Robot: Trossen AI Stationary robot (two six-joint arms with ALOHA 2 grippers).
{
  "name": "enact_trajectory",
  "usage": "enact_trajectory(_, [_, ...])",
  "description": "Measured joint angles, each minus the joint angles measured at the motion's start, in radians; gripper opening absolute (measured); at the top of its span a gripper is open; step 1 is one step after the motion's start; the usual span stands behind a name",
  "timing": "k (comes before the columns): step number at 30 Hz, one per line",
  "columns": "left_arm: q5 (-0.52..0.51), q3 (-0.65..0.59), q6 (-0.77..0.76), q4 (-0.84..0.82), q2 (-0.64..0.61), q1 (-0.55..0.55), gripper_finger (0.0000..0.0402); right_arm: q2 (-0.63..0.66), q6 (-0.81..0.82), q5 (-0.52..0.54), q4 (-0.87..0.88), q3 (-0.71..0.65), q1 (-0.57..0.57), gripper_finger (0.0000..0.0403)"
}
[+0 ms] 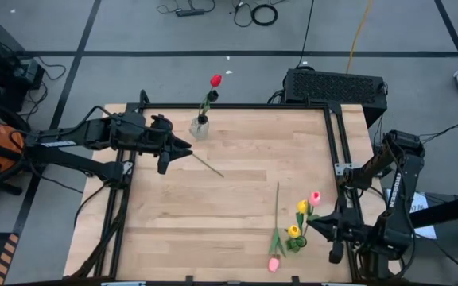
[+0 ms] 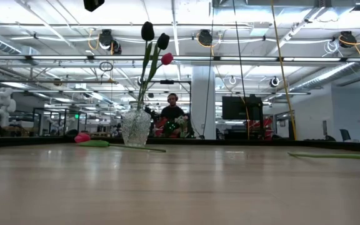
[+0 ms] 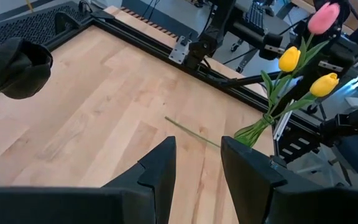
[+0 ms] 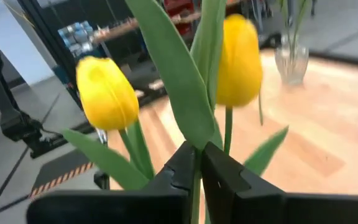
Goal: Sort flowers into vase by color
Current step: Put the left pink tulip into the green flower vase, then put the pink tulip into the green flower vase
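The right gripper [image 4: 199,163], fingers clenched on the yellow tulips [image 4: 166,81], may drop them if that thin-stemmed grip loosens.

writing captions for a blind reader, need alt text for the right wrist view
The right tool pinches a green flower stem, with two yellow tulips standing up close in front of the camera. Beyond them, a glass vase stands on the wooden table.

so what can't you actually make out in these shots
- Vase, high view: how many flowers it holds; too small, heads overlap.
- Right gripper, right wrist view: which stem it pinches; leaves and yellow tulips crowd the lens.
- Low view: a flower stem runs off the right edge, head unseen.
- Left gripper, left wrist view: dark flower's stem runs off the left edge.
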State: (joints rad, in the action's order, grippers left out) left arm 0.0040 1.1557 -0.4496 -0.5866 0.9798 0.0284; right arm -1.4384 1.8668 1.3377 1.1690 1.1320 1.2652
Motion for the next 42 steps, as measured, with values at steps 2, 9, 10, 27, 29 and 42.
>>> enact_trajectory(2, [0.000, 0.000, 0.007, 0.000, 0.000, 0.000, 0.0134, 0.000, -0.002, -0.028, -0.025, 0.000, 0.000, 0.0026])
enact_trajectory(9, [0.000, 0.000, 0.015, 0.000, 0.000, 0.000, 0.0134, 0.016, -0.132, -0.072, -0.153, 0.000, 0.005, 0.0066])
enact_trajectory(10, [0.000, 0.000, 0.015, 0.000, 0.000, 0.000, 0.0134, 0.016, -0.140, -0.084, -0.161, 0.000, 0.005, 0.0073])
enact_trajectory(27, [0.000, 0.000, 0.018, 0.000, 0.000, 0.000, 0.0134, 0.245, -0.131, -0.624, -0.126, 0.000, 0.003, 0.0155])
enact_trajectory(29, [0.000, 0.000, 0.018, 0.000, 0.000, 0.000, 0.0134, 0.295, -0.078, -0.645, -0.070, 0.000, -0.003, 0.0149])
enact_trajectory(42, [0.000, 0.000, 0.018, 0.001, 0.000, 0.000, 0.0134, 0.697, -0.226, -0.115, 0.032, 0.002, -0.030, 0.0105])
